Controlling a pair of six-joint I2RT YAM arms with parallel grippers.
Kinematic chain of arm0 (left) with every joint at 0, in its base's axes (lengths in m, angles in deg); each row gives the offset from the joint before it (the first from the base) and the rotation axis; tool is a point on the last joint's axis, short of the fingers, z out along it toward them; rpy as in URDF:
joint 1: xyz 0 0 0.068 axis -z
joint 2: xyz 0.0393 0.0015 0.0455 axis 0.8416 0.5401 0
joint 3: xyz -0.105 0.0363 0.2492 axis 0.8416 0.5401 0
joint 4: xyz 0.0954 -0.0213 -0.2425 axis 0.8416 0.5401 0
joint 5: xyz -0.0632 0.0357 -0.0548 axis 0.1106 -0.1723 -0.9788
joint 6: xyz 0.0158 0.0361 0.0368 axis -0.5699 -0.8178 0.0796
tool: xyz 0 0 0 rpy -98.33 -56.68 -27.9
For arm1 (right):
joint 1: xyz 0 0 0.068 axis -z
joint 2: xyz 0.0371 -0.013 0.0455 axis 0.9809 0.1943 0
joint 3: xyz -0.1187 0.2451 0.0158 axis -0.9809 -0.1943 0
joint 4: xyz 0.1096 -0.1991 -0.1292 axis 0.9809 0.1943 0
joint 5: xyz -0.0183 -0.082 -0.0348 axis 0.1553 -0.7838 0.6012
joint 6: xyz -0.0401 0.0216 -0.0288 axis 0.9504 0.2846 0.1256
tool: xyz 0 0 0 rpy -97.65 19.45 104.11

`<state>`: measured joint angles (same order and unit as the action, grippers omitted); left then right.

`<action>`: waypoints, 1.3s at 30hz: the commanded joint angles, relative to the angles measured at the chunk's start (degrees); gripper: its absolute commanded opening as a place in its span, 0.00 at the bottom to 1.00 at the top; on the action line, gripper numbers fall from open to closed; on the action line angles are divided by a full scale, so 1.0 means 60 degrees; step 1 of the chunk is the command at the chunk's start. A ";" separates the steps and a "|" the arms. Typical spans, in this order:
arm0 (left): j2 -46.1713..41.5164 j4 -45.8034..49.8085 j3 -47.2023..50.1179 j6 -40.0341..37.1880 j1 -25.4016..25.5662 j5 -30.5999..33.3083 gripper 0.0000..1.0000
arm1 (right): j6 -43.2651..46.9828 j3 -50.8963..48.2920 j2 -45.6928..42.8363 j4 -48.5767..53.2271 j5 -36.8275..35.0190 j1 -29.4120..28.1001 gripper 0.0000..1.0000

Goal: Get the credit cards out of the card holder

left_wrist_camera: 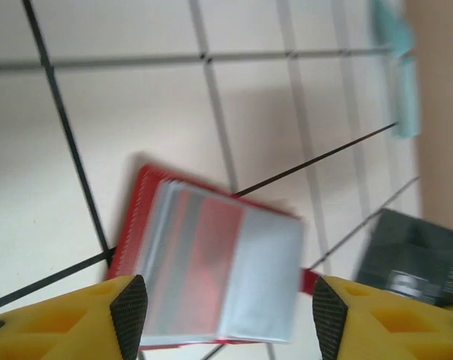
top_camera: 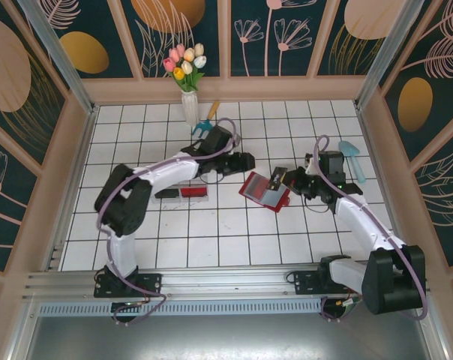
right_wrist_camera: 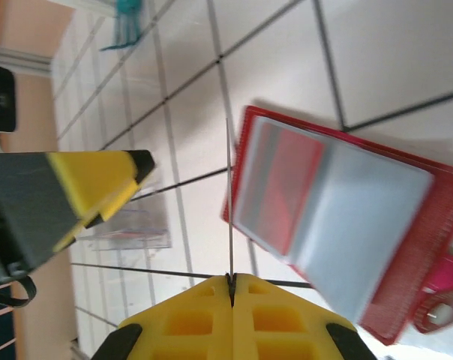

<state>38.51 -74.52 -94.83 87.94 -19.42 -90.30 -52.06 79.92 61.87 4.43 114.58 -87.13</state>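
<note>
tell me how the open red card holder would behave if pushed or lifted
The card holder lies flat and thin, so it probably slides rather than tips if pushed. Its clear sleeves look layered and loosely hinged, so lifting one edge would likely let it flop open.

The left gripper [left_wrist_camera: 223, 319] hangs with its fingers wide apart. The right gripper [right_wrist_camera: 232, 283] pinches a thin card [right_wrist_camera: 229, 202]. Both arms reach in toward the middle.

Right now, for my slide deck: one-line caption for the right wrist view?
Right pincer shut on a thin card, edge-on, by the open red card holder on white tiles.
</note>
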 commanded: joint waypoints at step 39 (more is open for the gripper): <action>-0.2352 -0.4755 0.2019 0.1044 -0.1701 -0.4104 0.33 | -0.0345 0.4156 0.3686 -0.3667 0.5657 -0.0837 0.00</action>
<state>24.25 -103.89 -81.92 96.31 -29.46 -114.45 -55.51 103.14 83.38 -16.44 146.63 -91.37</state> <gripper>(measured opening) 0.330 0.056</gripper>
